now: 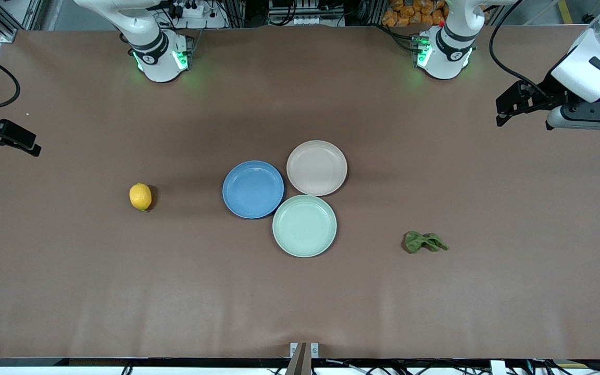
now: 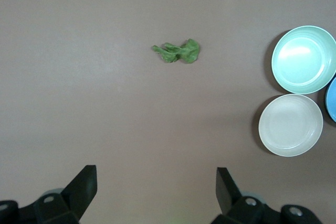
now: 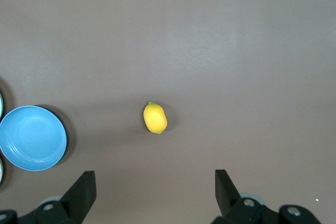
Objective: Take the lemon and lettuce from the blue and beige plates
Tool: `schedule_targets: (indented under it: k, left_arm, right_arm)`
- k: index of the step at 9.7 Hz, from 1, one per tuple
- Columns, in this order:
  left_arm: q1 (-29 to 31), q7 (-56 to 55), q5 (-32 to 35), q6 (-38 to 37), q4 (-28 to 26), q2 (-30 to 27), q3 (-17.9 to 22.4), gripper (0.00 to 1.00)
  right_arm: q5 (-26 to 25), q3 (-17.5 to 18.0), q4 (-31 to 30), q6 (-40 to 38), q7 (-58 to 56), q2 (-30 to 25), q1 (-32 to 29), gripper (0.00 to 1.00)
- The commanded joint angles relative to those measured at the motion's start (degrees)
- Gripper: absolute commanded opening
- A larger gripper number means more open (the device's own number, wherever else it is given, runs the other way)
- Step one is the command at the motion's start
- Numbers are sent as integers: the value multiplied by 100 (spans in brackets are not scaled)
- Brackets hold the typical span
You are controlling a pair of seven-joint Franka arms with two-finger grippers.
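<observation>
The yellow lemon [image 1: 140,196] [image 3: 155,118] lies on the bare table toward the right arm's end, beside the blue plate [image 1: 253,189] [image 3: 32,137]. The beige plate [image 1: 316,167] [image 2: 290,125] lies close to the blue one. Both plates hold nothing. The crumpled green lettuce [image 1: 425,242] [image 2: 178,52] lies on the table toward the left arm's end, nearer the front camera than the plates. My left gripper [image 1: 500,110] [image 2: 156,174] hangs open and holds nothing over the left arm's end of the table. My right gripper [image 1: 32,147] [image 3: 155,177] hangs open and holds nothing over the right arm's end.
A mint-green plate [image 1: 304,225] [image 2: 304,60] holding nothing touches the blue and beige ones on the side nearer the front camera. The brown table [image 1: 300,302] runs wide on all sides of the three plates.
</observation>
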Motion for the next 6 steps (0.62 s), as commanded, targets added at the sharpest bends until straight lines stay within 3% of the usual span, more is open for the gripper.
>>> schedule_targets:
  k: [1,6]
  left_arm:
    - [33,130,-66,-101,98,33,-9,100]
    - [24,121,-66,-101,98,33,-18,100]
  right_arm:
    - [96,50,103,-57,54,55,-101,100]
    - [140,50,103,-57,63,55,-101,100]
